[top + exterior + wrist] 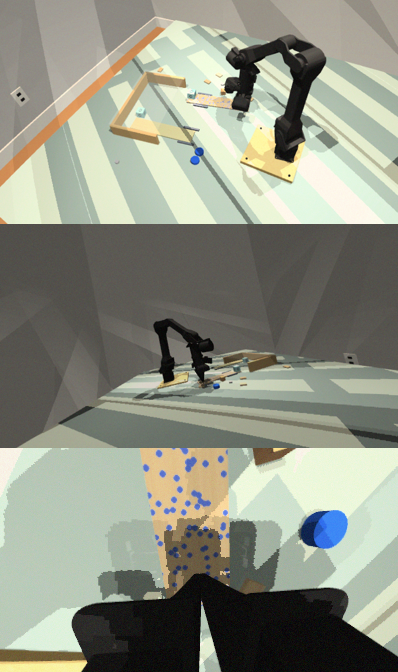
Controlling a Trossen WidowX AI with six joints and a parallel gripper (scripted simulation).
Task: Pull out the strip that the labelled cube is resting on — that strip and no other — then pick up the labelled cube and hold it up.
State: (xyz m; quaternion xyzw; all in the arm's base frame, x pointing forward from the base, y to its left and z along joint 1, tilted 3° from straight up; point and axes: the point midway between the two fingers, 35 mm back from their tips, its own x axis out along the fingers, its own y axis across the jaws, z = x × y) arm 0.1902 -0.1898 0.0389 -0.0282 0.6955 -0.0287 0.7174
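A speckled wooden strip (213, 100) (227, 374) (175, 485) lies between short dark rails. A pale blue marked cube (191, 94) (236, 369) rests on its far end. A second marked cube (140, 112) (245, 359) stands near the far end of a plain wooden strip (172, 132). The lettering is too small to tell which label is which. My gripper (241, 108) (203, 380) (199, 578) is shut, with its tips together low over the near end of the speckled strip; nothing shows between them. Contact with the strip is hidden.
Wooden walls (129, 100) (263, 363) stand around the far side. Two blue discs (199, 151) (195, 160) lie near the plain strip's rails; another blue disc (216, 386) (330, 529) lies beside my gripper. An orange block (223, 91) (222, 378) and small wooden tiles (207, 81) (219, 75) lie beside the speckled strip.
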